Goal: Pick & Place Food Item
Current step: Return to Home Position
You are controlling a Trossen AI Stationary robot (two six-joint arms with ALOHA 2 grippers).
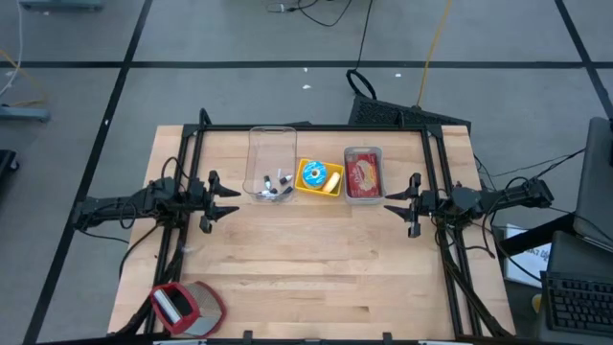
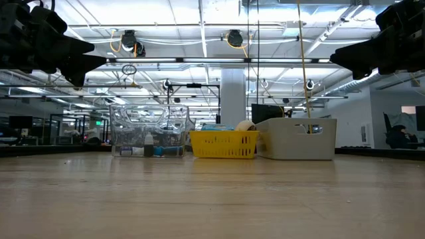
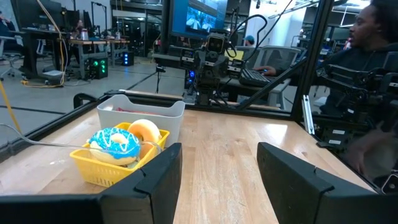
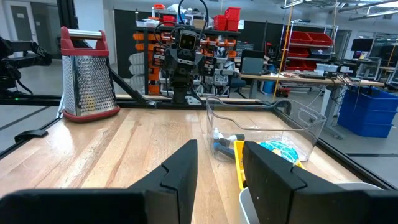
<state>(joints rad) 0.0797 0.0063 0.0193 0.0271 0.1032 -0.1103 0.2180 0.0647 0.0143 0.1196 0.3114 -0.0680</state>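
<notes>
Along the table's far side stands a yellow basket (image 1: 319,179) holding a blue-frosted donut (image 3: 115,144) and a plain glazed donut (image 3: 144,130). To its right is a grey bin (image 1: 364,174) with a red food item (image 1: 363,176) inside; to its left, a clear tub (image 1: 271,163) with small items at its bottom. My left gripper (image 1: 230,201) hovers open at the table's left, pointing level toward the middle. My right gripper (image 1: 395,203) hovers open at the right, facing it. Both grippers are empty and clear of the containers.
A red-handled metal grater (image 1: 187,307) lies at the table's near left corner. A black frame (image 1: 306,127) runs around the table's edges. Bare wood (image 1: 316,259) lies between the arms and the near edge. A person (image 3: 373,43) sits beyond the table's right side.
</notes>
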